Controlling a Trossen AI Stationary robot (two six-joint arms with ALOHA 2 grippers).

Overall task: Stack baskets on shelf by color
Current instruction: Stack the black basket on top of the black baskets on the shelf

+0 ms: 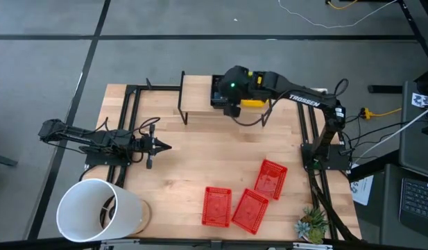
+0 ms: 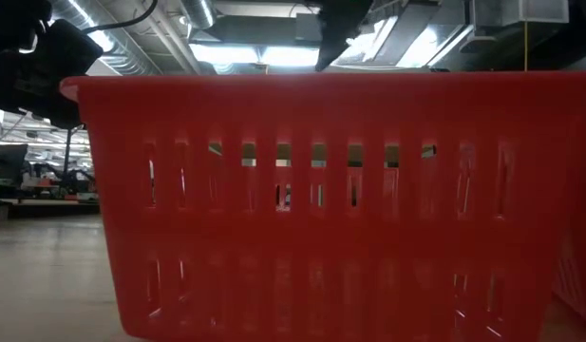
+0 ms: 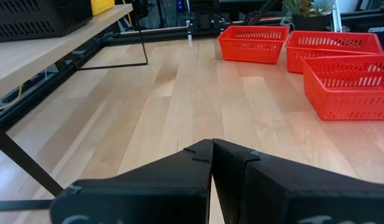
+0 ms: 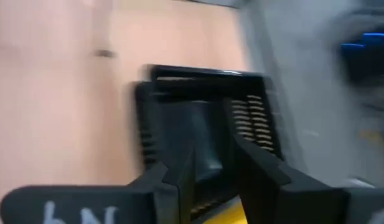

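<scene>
Overhead, the right end effector (image 1: 232,105) hovers above the black basket (image 4: 207,134) on the shelf (image 1: 197,90), fingers slightly apart, holding nothing; the left end effector (image 3: 212,149) rests closed.

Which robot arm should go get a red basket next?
Probably the left. The left gripper is shut, empty and faces the red baskets; the right gripper is busy over the black basket on the shelf.
</scene>
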